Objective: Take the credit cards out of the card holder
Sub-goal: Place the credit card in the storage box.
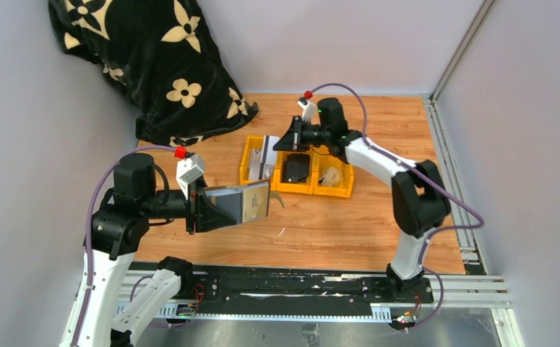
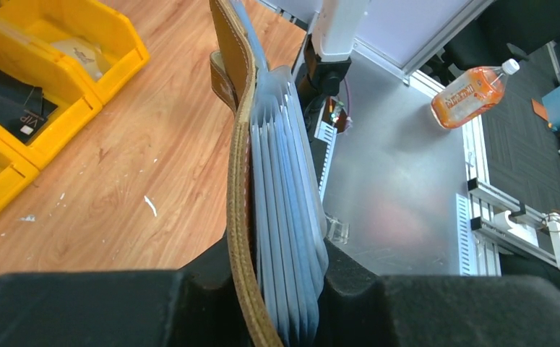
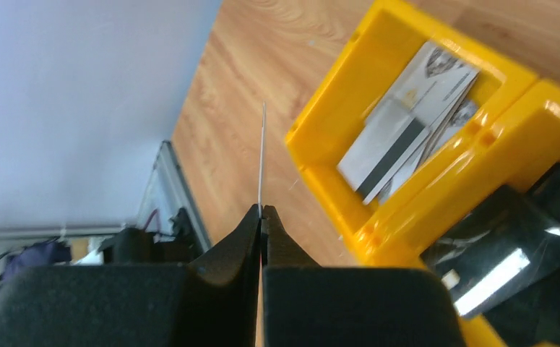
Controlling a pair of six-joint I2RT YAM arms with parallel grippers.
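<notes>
Leather card holder (image 1: 244, 204) clamped in L gripper (image 1: 212, 210), pockets presented; R gripper (image 3: 261, 220) pinching card (image 3: 262, 155) nr yellow bin (image 3: 326, 177), prob. for drop-off.

Arms (image 1: 121, 217) (image 1: 381, 163): you have two.
Bins (image 1: 246, 160) (image 1: 295, 188) (image 1: 332, 192): you have three, yellow.
Holder (image 1: 251, 203): one.
Card (image 3: 262, 155): one held singly; those in your bins overlap, count unclear.
Bottle (image 2: 472, 94): one.
Blanket (image 1: 147, 58): one.

Clamps the card holder (image 1: 239, 204) in the left gripper (image 1: 206, 210), near left; pinches a thin card (image 3: 262, 159) in the right gripper (image 1: 289, 137), stretched far.
</notes>
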